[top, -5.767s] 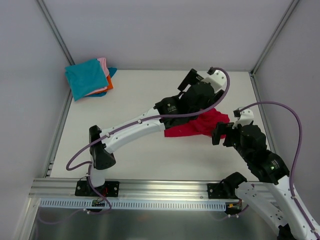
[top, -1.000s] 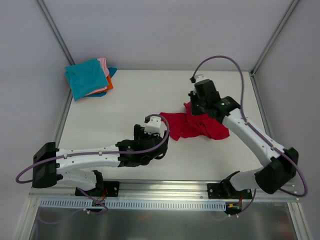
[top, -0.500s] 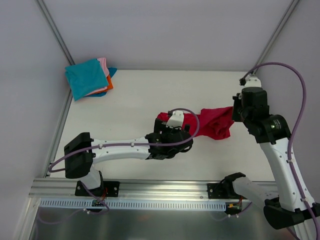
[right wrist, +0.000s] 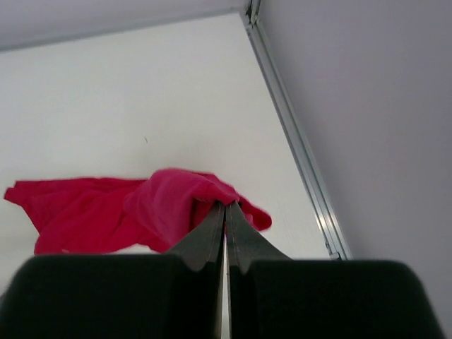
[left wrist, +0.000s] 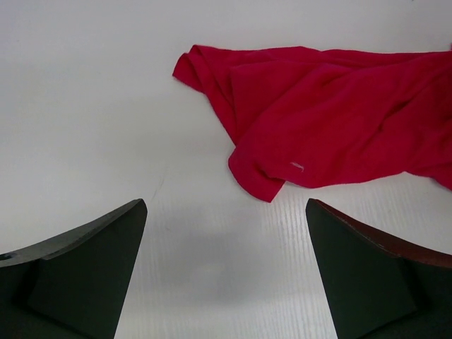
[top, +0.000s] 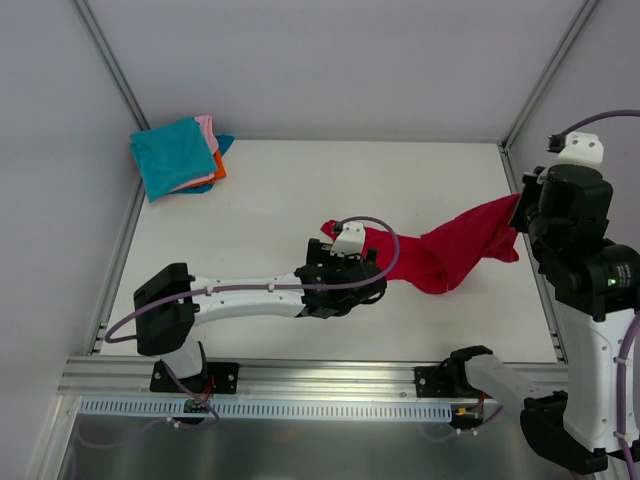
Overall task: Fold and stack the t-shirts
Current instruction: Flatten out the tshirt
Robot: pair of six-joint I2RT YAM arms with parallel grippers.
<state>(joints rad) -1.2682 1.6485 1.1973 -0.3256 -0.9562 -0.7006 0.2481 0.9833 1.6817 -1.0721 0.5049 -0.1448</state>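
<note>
Now red t-shirt (right wrist: 134, 212) pinched by right gripper (right wrist: 225, 212)

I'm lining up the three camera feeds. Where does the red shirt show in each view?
Top external: red shirt, right of centre, stretched from the left tool up to the right tool.
Left wrist: upper right, flat on the table, ahead of the open fingers.
Right wrist: lower left, one end pinched in the shut tool.
Shared landmark: the white table.
</note>
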